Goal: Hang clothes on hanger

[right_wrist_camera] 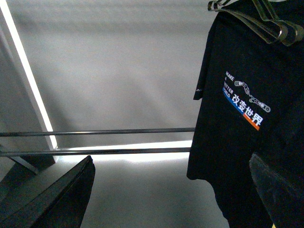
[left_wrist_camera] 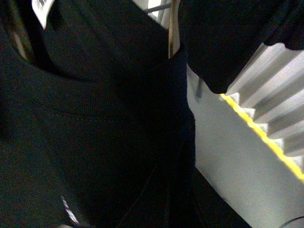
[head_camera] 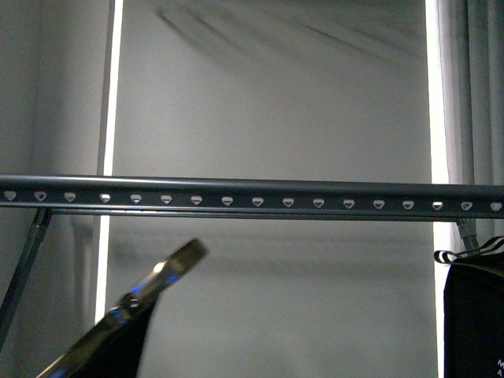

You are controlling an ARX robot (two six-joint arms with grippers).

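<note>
Left wrist view: black T-shirt (left_wrist_camera: pixel 95 142) fills the frame, right up against the camera. Ribbed collar is facing it, with the white neck label (left_wrist_camera: pixel 42 9) inside the neck. A sliver of wooden hanger (left_wrist_camera: pixel 174 33) pokes out at the shoulder, so the shirt is on the hanger. More black cloth hangs beside it. Left pincer's fingers are not visible here, so cannot tell its opening or its hold. Beyond the shirt are a yellow strip (left_wrist_camera: pixel 256 128) and a white pleated surface (left_wrist_camera: pixel 275 95).

Front view, near left and low: a blurred shiny slanted piece (head_camera: pixel 157 283) with black cloth under it, below the rail. Cannot tell if it is hanger or arm.

Right gripper (right_wrist_camera: pixel 170 161): its two dark fingers (right_wrist_camera: pixel 61 199) are spread wide with nothing between them. Past them a printed black shirt (right_wrist_camera: pixel 237 156) hangs from pale hanger hooks (right_wrist_camera: pixel 270 23). Its print (right_wrist_camera: pixel 247 99) starts "MAKE A BETTER", with coloured characters below. Cannot tell whether it is the shirt at the left arm. Two horizontal bars (right_wrist_camera: pixel 95 132) run behind it.

Farther, across the front view: grey rail (head_camera: pixel 252 194) with a row of holes, level, nothing hooked along its middle. Far right, below the rail: another black garment (head_camera: pixel 472 323) on a black-and-white striped hanger (head_camera: pixel 465 253). Farthest: grey wall (head_camera: pixel 268 94) with two bright vertical light strips (head_camera: pixel 110 79).
</note>
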